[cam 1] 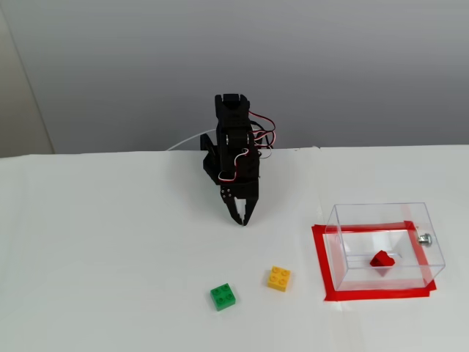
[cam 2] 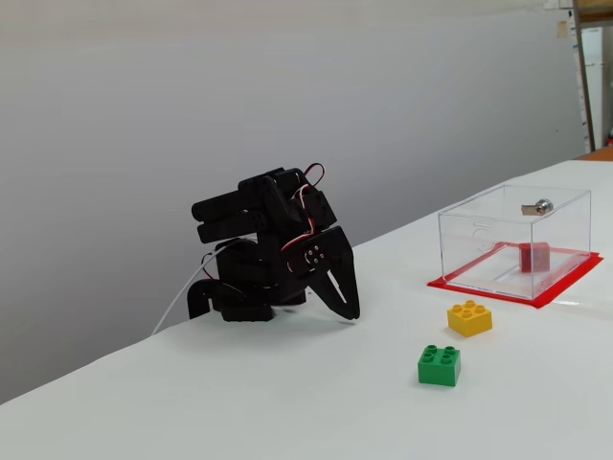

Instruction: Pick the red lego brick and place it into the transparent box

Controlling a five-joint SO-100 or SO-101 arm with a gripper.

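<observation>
The transparent box (cam 1: 386, 246) serves as the landmark: it stands on the white table (cam 1: 110, 257) inside a red tape outline (cam 1: 319, 257), with a small silver knob (cam 1: 424, 238) on its right wall in a fixed view. The red lego brick (cam 1: 382, 258) lies inside the box, on its floor, and shows again through the clear walls in a fixed view (cam 2: 533, 257). Left of the box, just outside the tape, sits the yellow brick (cam 1: 278, 279), and farther left the green brick (cam 1: 223, 296). Well apart from the box, up and to the left, the black arm is folded low, its gripper (cam 1: 241, 220) pointing down at the table, fingers closed together and empty.
</observation>
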